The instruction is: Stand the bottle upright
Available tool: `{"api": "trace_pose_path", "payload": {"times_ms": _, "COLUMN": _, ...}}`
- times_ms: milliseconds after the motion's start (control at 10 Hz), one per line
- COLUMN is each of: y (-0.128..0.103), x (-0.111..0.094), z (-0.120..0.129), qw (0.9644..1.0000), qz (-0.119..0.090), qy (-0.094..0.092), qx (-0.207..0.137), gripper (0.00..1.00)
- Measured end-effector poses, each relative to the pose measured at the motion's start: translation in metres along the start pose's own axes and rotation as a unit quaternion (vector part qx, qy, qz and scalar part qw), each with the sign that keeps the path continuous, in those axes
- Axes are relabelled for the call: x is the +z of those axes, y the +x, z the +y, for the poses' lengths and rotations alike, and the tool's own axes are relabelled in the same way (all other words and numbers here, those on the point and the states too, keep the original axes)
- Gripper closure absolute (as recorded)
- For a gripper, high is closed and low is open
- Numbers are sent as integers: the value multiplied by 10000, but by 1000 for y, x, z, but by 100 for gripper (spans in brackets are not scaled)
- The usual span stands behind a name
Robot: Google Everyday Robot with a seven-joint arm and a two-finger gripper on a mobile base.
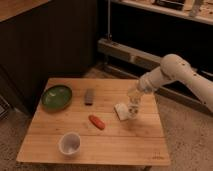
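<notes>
The white arm (175, 70) reaches over the right side of the wooden table (120, 142), with the gripper (134, 98) at the top of the bottle (132, 109); whether it is clamped there cannot be determined. A green bowl (56, 96) sits at the left and a white cup (69, 143) near the front edge. The bottle stands roughly upright just beside a flat white block (120, 111).

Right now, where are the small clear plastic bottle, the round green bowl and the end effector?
small clear plastic bottle (132, 109): camera view, mid body.
round green bowl (56, 97): camera view, bare inside.
end effector (134, 96): camera view, tip, directly over the bottle.
</notes>
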Motion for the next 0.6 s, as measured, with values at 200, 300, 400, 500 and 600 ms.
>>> {"api": "trace_pose_path", "payload": {"times_ms": 200, "y": -2, "x": -3, "z": -22, "qw": 9996, "qz": -180, "qy": 141, "qx": -143, "gripper": 90}}
{"api": "trace_pose_path", "payload": {"times_ms": 300, "y": -1, "x": -4, "z": -32, "qw": 9992, "qz": -257, "qy": 232, "qx": -210, "gripper": 90}}
{"api": "trace_pose_path", "payload": {"times_ms": 400, "y": -1, "x": -3, "z": -35, "qw": 9989, "qz": -259, "qy": 311, "qx": -253, "gripper": 90}}
{"api": "trace_pose_path", "payload": {"times_ms": 500, "y": 3, "x": -5, "z": -37, "qw": 9986, "qz": -242, "qy": 402, "qx": -248, "gripper": 90}}
{"api": "trace_pose_path", "payload": {"times_ms": 600, "y": 7, "x": -9, "z": -43, "qw": 9980, "qz": -231, "qy": 542, "qx": -235, "gripper": 90}}
